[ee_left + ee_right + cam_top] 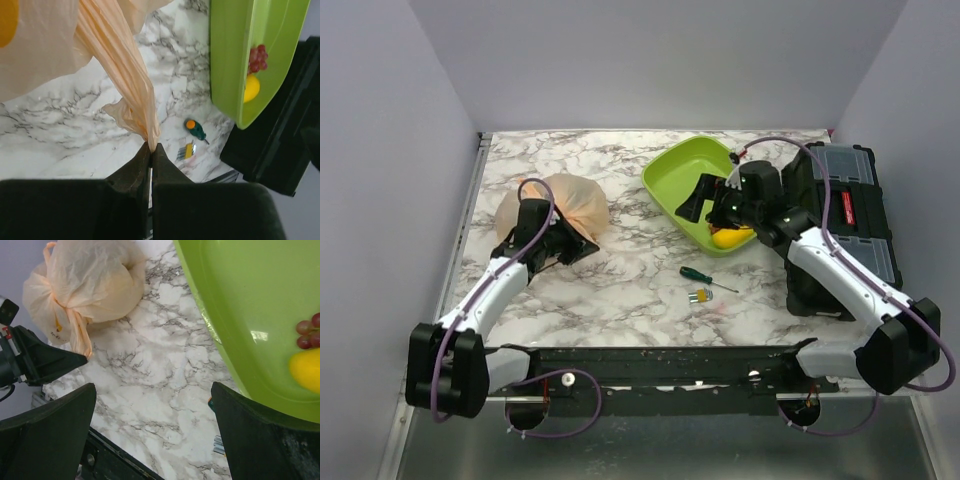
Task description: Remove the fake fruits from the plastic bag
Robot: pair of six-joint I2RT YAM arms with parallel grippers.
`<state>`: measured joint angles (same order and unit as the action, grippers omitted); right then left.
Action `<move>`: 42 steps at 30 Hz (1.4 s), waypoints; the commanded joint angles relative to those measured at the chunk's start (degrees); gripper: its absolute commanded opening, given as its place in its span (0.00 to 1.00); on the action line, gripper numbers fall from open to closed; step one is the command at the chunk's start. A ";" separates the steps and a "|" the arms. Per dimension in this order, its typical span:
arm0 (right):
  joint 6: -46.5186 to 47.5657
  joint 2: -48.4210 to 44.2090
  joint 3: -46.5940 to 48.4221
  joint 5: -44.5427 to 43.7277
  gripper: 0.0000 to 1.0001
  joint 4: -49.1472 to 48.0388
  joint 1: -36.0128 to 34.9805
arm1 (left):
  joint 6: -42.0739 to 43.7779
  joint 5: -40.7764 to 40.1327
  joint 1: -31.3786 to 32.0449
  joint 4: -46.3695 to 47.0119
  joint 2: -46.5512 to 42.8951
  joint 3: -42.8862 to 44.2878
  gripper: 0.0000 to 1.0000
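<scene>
The peach-orange plastic bag (565, 203) lies bulging at the left of the marble table and also shows in the right wrist view (95, 275). My left gripper (151, 146) is shut on a twisted strip of the bag (132, 85), at the bag's near right side (570, 245). A yellow-orange fruit (7, 20) shows through the bag's film. A yellow fruit (730, 238) (306, 376) and a bunch of red grapes (256, 59) lie in the lime-green tray (680, 175). My right gripper (152, 387) hangs open over the tray's near left edge (698, 205), holding nothing.
A green-handled screwdriver (705, 277) and a small yellow bit holder (700, 296) lie on the table in front of the tray. A black toolbox (850, 210) stands at the right edge, beside the right arm.
</scene>
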<state>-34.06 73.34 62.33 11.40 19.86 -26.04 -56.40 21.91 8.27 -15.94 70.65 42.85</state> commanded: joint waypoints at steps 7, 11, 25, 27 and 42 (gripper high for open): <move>0.35 3.33 -1.68 -7.07 1.00 -8.60 -10.44 | 2.21 -1.38 13.93 -6.64 -20.43 -11.51 0.00; -0.24 5.72 -1.51 -6.92 1.00 -10.25 -12.11 | -1.67 -2.64 19.83 -8.26 -27.61 -15.19 0.00; 1.76 9.20 -2.50 -9.06 1.00 -16.59 -20.40 | -4.34 1.97 27.32 -10.60 -40.28 -18.78 0.40; 3.05 8.77 -3.64 -9.03 1.00 -18.83 -21.68 | -1.75 1.71 27.32 -12.35 -41.01 -16.67 0.57; 2.03 11.46 -3.76 -10.21 0.91 -23.37 -25.37 | 28.67 -41.13 27.15 -37.83 -28.42 16.08 0.84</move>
<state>-30.89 83.48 58.06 2.20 -0.75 -51.05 -38.37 2.50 35.38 -44.38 37.69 55.35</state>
